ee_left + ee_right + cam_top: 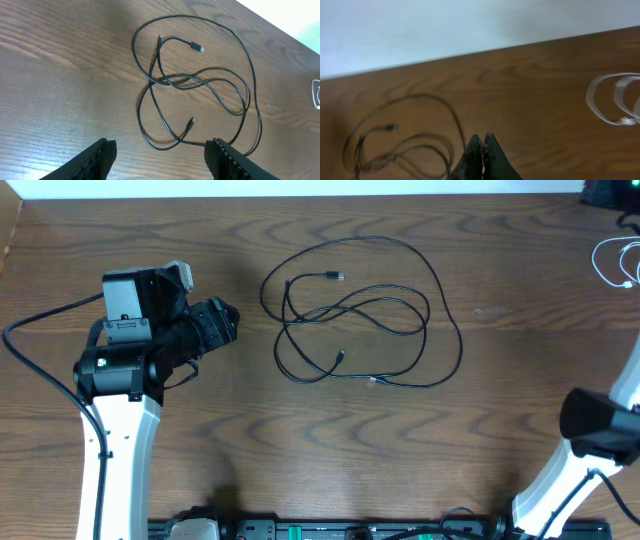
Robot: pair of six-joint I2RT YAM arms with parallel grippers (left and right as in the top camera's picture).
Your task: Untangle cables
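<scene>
A long thin black cable [440,300] lies in loose crossing loops at the middle of the wooden table, both small plug ends inside the loops. It also shows in the left wrist view [250,65] and, blurred, in the right wrist view [455,117]. A coiled white cable [612,262] lies at the far right edge and also shows in the right wrist view [600,100]. My left gripper [160,150] is open and empty, left of the black cable. My right gripper [483,145] is shut and empty; in the overhead view its arm shows at the lower right and its dark wrist at the top right corner.
The left arm [130,370] stands over the left side of the table with its own thick black wire curving at the far left. The right arm [590,430] sits at the lower right corner. Its dark wrist [610,192] is at the back right corner.
</scene>
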